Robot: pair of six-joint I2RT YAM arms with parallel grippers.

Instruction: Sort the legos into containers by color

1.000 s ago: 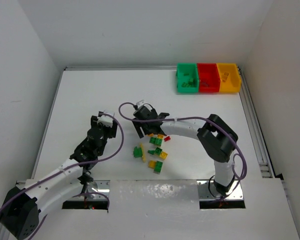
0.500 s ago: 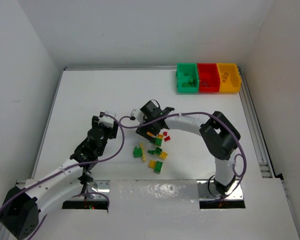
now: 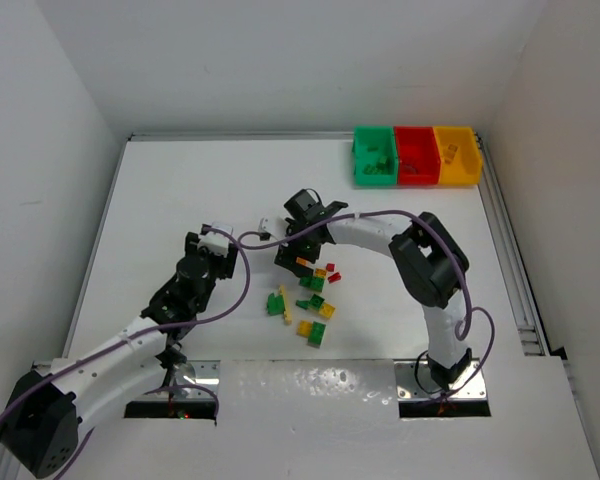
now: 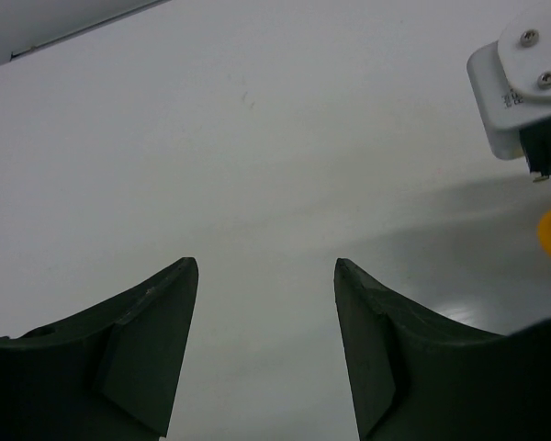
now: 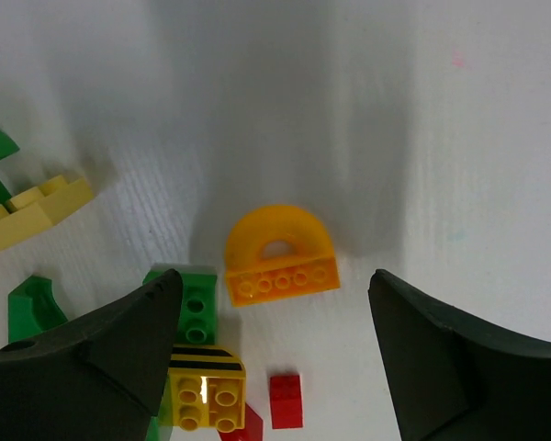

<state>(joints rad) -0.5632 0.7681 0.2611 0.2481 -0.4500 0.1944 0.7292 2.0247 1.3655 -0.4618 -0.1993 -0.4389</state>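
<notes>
Bright, even overhead light floods the white surface (image 3: 180,200), with glare on its glossy near edge at 6 o'clock. In the right wrist view a soft grey shadow drops from 12 o'clock onto the sharply focused orange arch brick (image 5: 280,259).

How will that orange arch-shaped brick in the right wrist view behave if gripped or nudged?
The orange arch brick looks like rigid moulded plastic, so it probably won't flex. It seems to rest on a flat face on the table, so a nudge would likely slide it, perhaps into the green brick beside it. Its rounded top may slip when pinched.
</notes>
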